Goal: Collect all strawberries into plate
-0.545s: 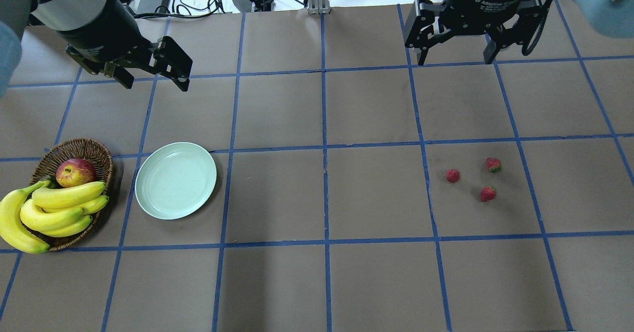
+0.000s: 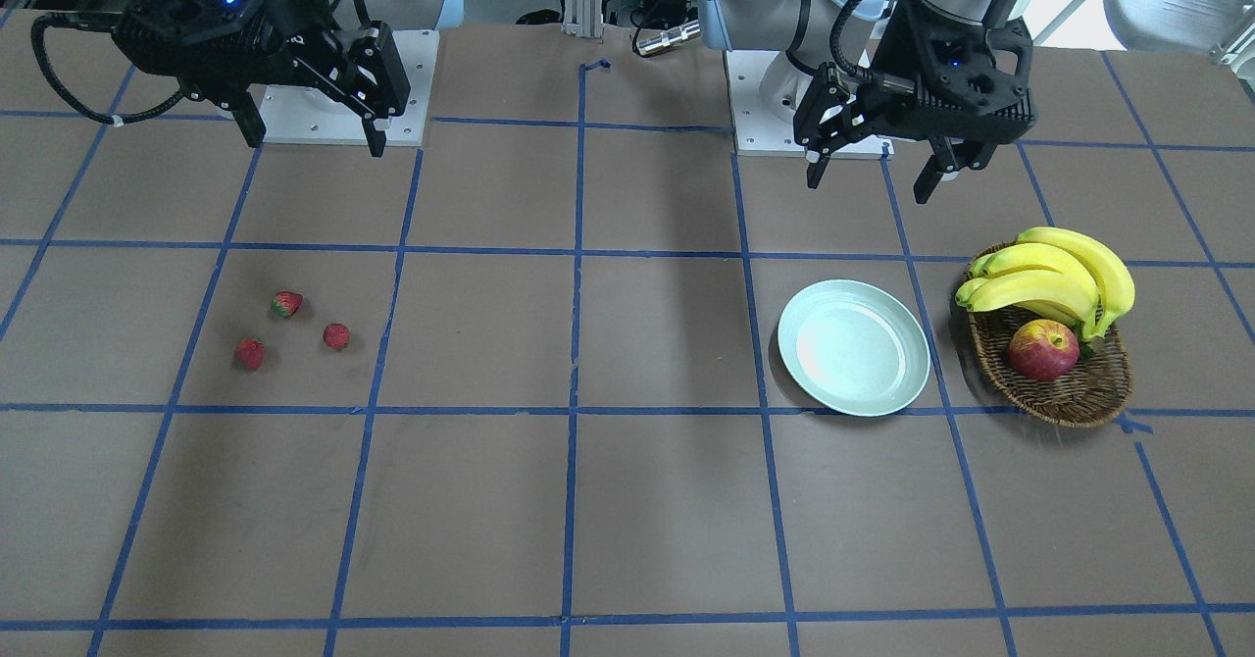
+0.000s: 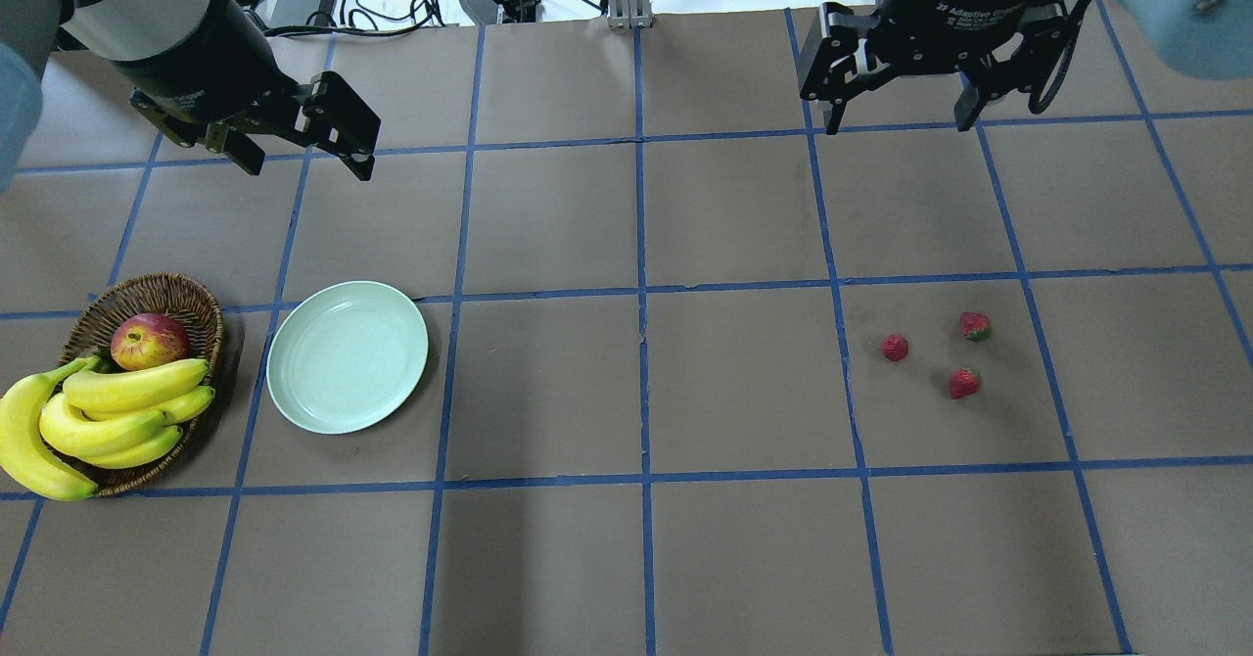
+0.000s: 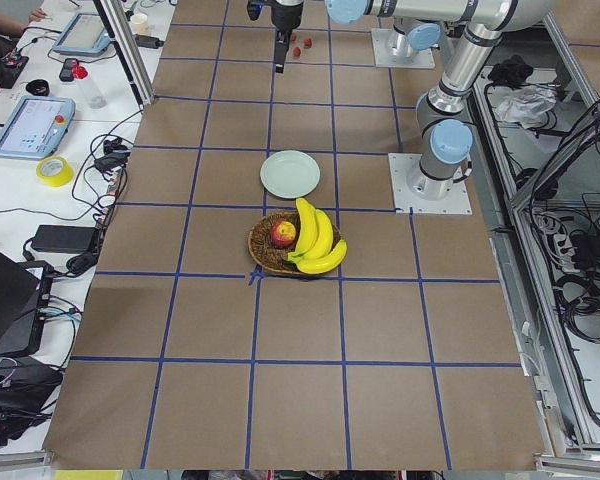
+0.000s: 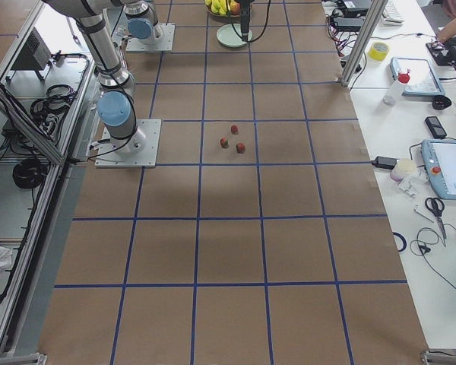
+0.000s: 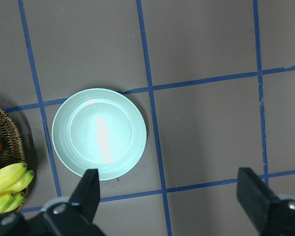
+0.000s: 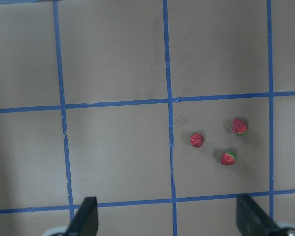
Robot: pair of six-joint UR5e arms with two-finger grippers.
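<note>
Table [image 3: 626, 558]: brown sheet with a blue tape grid. "Far" here means toward the robot bases.

Near row, left side: wicker basket [image 3: 201, 308] holding a bunch of bananas [image 3: 117, 411] and a red-yellow apple [image 3: 149, 340]. The bananas fill the near half and overhang the basket's near-left rim. The apple sits behind them, at the far side. Just right of the basket, not touching it, is the plate [image 3: 348, 356]: pale mint, flat on the table, empty.

Near row, right side, well apart from the plate: three strawberries loose on the table, all inside one grid square, none touching another.
- Nearest strawberry [image 3: 964, 383].
- Left strawberry [image 3: 895, 348], a little farther.
- Farthest strawberry [image 3: 974, 326], to the right of the left one.

Green shows on the nearest and farthest. The cap of the left one cannot be made out.

Far row:
- Left gripper [image 3: 308, 164] hangs above the table beyond the plate and basket, fingers spread wide and empty. Its wrist camera looks straight down on the plate.
- Right gripper [image 3: 900, 124] hangs beyond the strawberries, roughly in line with the left strawberry, fingers likewise spread wide and empty. Its wrist camera shows all three berries on the table below, apart from the fingertips.
</note>
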